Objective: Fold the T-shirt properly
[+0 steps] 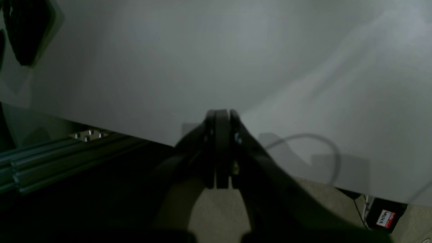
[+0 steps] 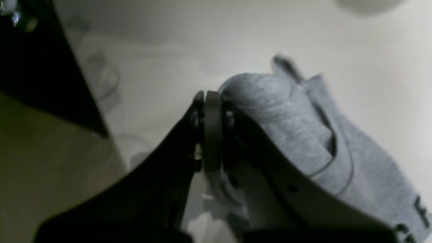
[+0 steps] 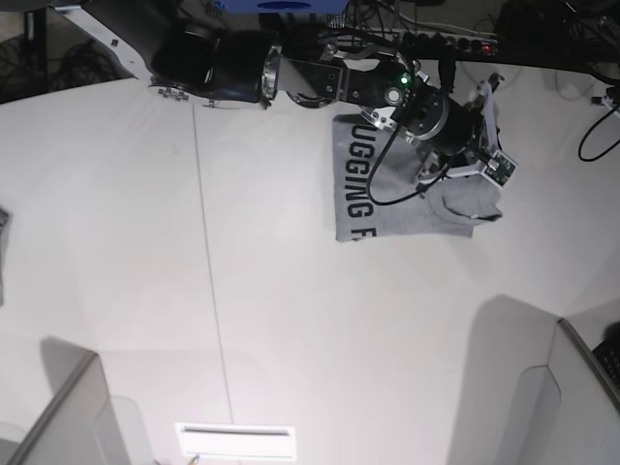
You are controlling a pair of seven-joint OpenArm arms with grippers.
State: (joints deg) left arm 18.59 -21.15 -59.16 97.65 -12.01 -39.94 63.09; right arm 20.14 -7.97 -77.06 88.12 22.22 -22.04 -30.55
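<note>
The heather-grey T-shirt [image 3: 387,208] lies at the far right of the white table [image 3: 291,291], with black block lettering [image 3: 356,184] running along its left side. My right gripper [image 3: 450,192] is above the shirt's right part, where the cloth is bunched up. In the right wrist view the right gripper [image 2: 211,96] is shut on nothing, with the T-shirt [image 2: 297,128] lying below it. My left gripper [image 1: 221,113] is shut on nothing, over the table's edge. I cannot make out the left arm itself in the base view.
Cables and a power strip [image 3: 446,39] crowd the far edge, and a black cable [image 3: 596,136] loops at the right. Grey panels stand at the near corners [image 3: 58,407] [image 3: 581,387]. Below the table edge are a metal frame rail [image 1: 50,158] and a black box [image 1: 384,217].
</note>
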